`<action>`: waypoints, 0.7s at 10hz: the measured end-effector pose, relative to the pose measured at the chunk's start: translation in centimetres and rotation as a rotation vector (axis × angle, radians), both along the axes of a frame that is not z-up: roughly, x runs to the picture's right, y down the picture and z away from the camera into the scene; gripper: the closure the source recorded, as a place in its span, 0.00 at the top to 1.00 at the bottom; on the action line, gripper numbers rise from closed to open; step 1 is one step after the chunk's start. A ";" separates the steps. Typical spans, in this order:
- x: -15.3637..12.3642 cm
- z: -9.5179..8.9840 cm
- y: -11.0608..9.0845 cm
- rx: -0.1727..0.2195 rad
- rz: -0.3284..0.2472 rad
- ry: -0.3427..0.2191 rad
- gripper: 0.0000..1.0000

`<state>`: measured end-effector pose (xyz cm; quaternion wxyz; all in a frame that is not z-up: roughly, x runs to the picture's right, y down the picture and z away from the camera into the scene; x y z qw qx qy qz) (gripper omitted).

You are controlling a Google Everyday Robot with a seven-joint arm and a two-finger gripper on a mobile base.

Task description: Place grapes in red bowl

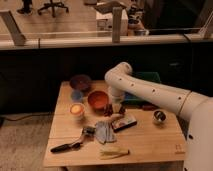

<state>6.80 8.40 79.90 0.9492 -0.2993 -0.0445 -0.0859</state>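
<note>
Just right of frame centre: gripper (114,107), pointing down off the white arm (150,90), low over the wooden table (150,142). Grapes (108,109) right at the fingertips, dark reddish berries just beside the right rim of the red bowl (98,100), not yet inside it. Impossible to say whether the claw is clamped on the bunch or merely beside it; cannot tell how wide it stands. Upper left of the bowl: dark purple bowl (80,81), with a small blue bowl (76,95) below it and an orange-topped cup (76,110) lower still. Lower centre: a flat packet (125,121), grey cloth (104,132), black-handled tool (67,145). Likely handling: light, soft, loosely joined, prone to swing and shed berries; skins easily crushed. Best held near the top of the cluster or across its thickest part, with gentle pressure, kept clear of the rim.
</note>
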 end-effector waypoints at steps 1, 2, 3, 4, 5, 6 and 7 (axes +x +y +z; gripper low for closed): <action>0.0 -0.7 -0.5 0.016 -0.004 -0.001 0.00; -0.2 -1.5 -1.3 0.044 -0.013 -0.005 0.00; -0.3 -2.0 -1.9 0.064 -0.020 -0.008 0.00; -0.4 -2.4 -2.6 0.086 -0.026 -0.012 0.00; -0.6 -2.7 -3.5 0.110 -0.037 -0.020 0.00; -0.7 -2.8 -4.0 0.122 -0.043 -0.026 0.00; -0.9 -2.8 -4.4 0.133 -0.050 -0.032 0.00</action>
